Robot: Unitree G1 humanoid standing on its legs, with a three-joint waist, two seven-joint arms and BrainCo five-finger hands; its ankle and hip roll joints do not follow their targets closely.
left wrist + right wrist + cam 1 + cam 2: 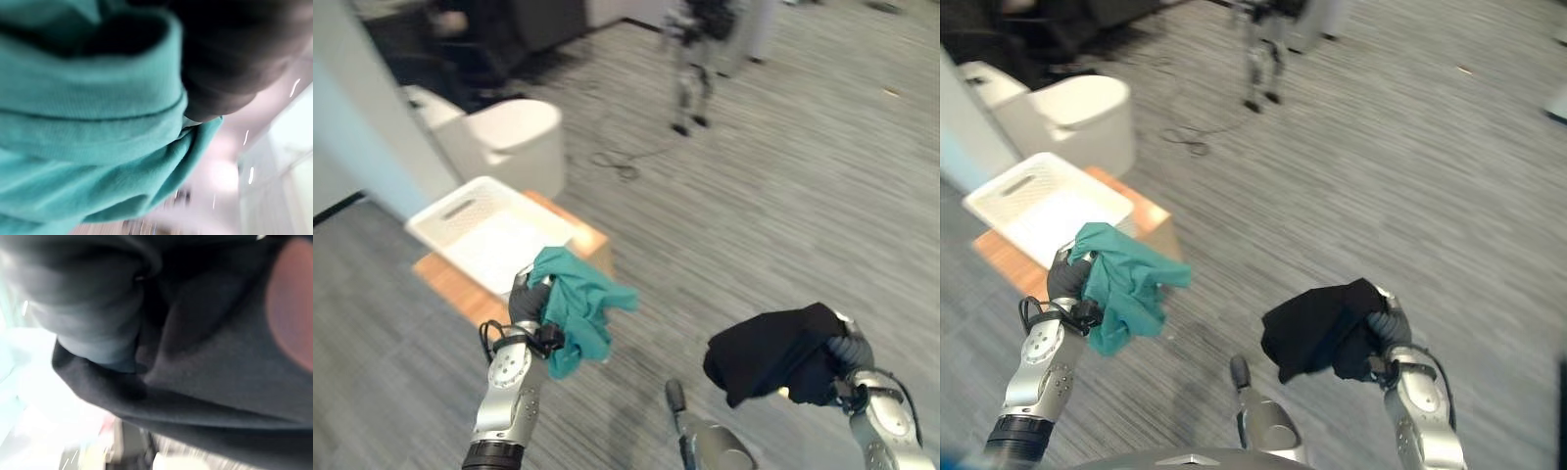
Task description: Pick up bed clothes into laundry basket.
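A teal garment (576,305) hangs bunched from my left hand (527,302), whose fingers are curled round it, just in front of the white laundry basket (489,231). The basket stands on a low wooden stand (592,240) at the left. My right hand (847,357) is shut on a black garment (766,351), held up over the carpet at the lower right. Teal cloth (88,122) fills most of the left wrist view and black cloth (220,362) most of the right wrist view. The basket's inside looks white and bare.
A round white tub-like seat (514,137) stands behind the basket. A pale wall (362,108) runs along the left. Another robot's legs (693,83) stand far back on the grey carpet, with a cable loop (619,164) near them. Open carpet lies to the right.
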